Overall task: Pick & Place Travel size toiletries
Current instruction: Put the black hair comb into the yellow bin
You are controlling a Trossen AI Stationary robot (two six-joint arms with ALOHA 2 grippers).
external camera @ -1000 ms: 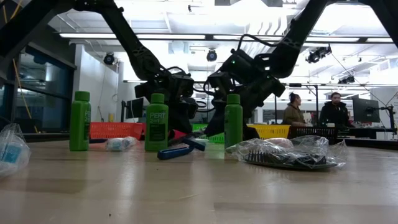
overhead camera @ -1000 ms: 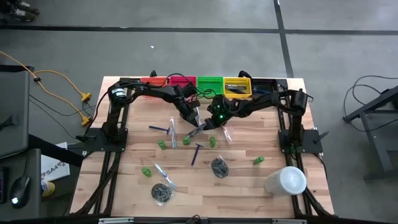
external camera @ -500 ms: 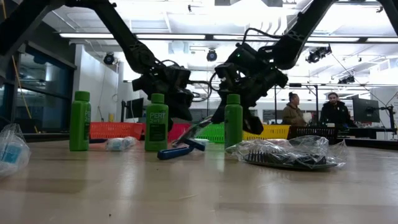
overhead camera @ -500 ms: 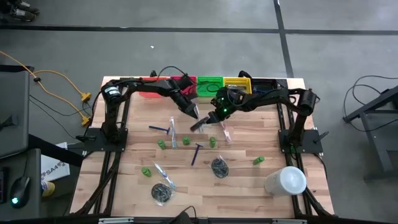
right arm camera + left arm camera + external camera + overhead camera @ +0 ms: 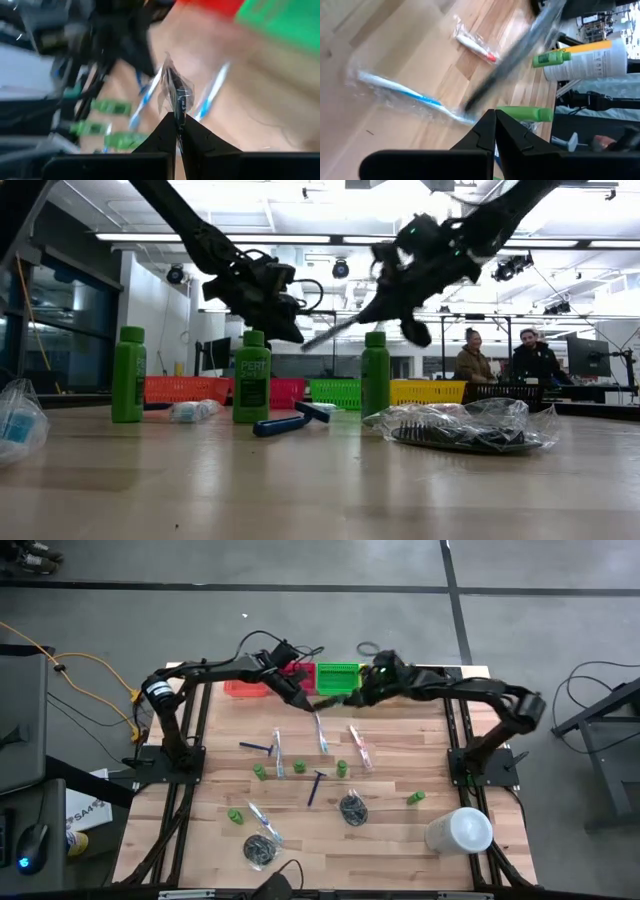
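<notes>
My right gripper hangs above the table's far part, in front of the green bin, shut on a clear-wrapped grey comb. My left gripper is raised close beside it, shut, its tips just short of the comb's free end. Four wrapped toothbrushes lie flat on the wood below. Green bottles stand upright. Dark-blue razors and dark bundles lie nearer the front. My right gripper pinches the wrapped comb by one end between its two fingers. The comb is lifted clear of the table. It slants down from the fingers toward the left gripper, its free end the lowest part.
Red, pink and green bins line the far edge; the yellow bin shows in the low view. A large white cylinder stands at the near right corner. More green bottles stand on the near half. People sit in the room behind.
Both grippers have risen from the table's middle and moved toward the far edge and the bins. The right gripper has carried the comb up with it, so the comb is now lifted clear and slanting in the air. The toothbrushes have stayed on the wood.
</notes>
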